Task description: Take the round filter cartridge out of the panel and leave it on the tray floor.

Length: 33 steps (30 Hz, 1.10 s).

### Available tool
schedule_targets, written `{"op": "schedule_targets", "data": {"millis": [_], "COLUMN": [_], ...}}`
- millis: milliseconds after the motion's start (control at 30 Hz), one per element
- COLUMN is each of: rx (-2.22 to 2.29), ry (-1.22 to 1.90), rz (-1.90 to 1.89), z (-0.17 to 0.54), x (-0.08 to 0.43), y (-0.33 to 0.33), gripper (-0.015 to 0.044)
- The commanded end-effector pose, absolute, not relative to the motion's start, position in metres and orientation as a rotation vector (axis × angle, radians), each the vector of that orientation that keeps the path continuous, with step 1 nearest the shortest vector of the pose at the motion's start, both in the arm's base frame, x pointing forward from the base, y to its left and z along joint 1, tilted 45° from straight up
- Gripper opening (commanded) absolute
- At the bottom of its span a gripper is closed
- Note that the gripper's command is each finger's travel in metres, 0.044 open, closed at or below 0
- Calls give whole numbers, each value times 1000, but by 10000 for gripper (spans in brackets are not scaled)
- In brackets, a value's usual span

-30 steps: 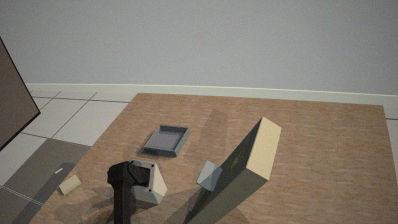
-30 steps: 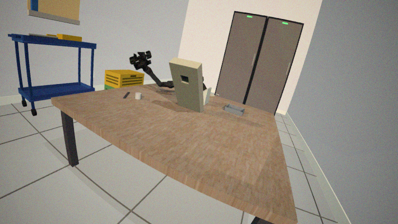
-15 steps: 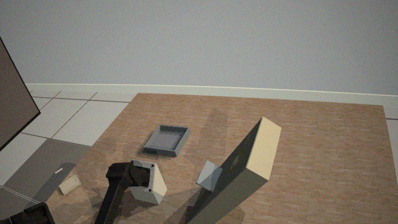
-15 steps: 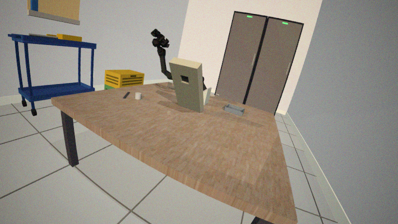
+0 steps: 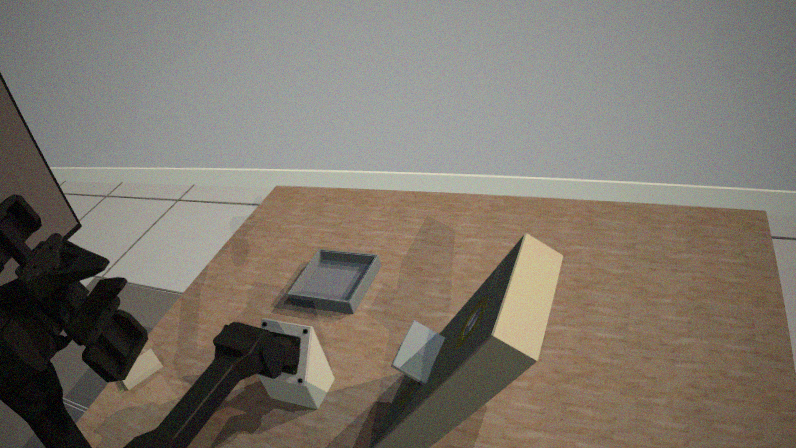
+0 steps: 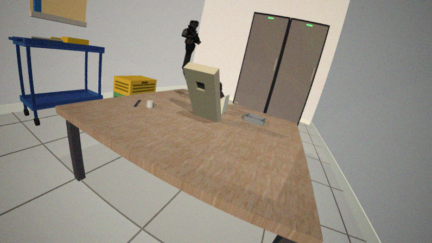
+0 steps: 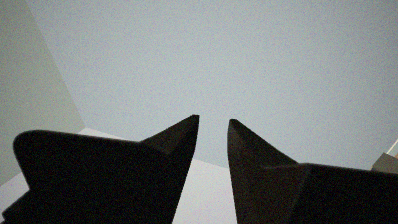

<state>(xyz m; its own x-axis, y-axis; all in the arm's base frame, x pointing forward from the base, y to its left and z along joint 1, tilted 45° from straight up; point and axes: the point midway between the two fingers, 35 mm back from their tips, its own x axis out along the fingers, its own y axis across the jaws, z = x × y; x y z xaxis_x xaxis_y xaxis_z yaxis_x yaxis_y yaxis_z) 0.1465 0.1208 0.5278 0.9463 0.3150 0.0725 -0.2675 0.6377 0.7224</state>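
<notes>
The service panel (image 5: 526, 300) (image 6: 205, 101) stands tilted on the table. In the top view, the cartridge (image 5: 472, 324) shows as a small grey round face inside a yellowish ring on the panel's dark side; its slots cannot be made out. The grey tray (image 5: 323, 304) (image 6: 253, 121) lies on the table, away from the panel, with nothing visible on its floor. My gripper (image 7: 213, 123) is raised high, at the left in the top view and above the panel's top in the exterior view, well away from panel and tray. Its fingers are a narrow gap apart with nothing between them.
A pale slanted plate (image 5: 417, 351) stands close before the panel's face. A cream block (image 5: 320, 378) is partly covered by the arm. A small cream block (image 5: 143, 369) is at the table's left edge. A white cylinder (image 6: 150, 104) and dark stick (image 6: 137, 103) lie to the left of the panel in the exterior view.
</notes>
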Motion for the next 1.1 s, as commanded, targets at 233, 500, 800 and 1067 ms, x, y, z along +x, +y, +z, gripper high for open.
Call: {"op": "schedule_targets", "data": {"millis": [233, 500, 800, 1067], "rx": [-14, -715, -1394, -1406], "ry": [112, 304, 644, 652], "rz": [141, 1, -37, -36], "z": [414, 284, 152, 149], "x": [199, 251, 276, 276], "y": [201, 205, 146, 144], "gripper": [90, 90, 90, 90]}}
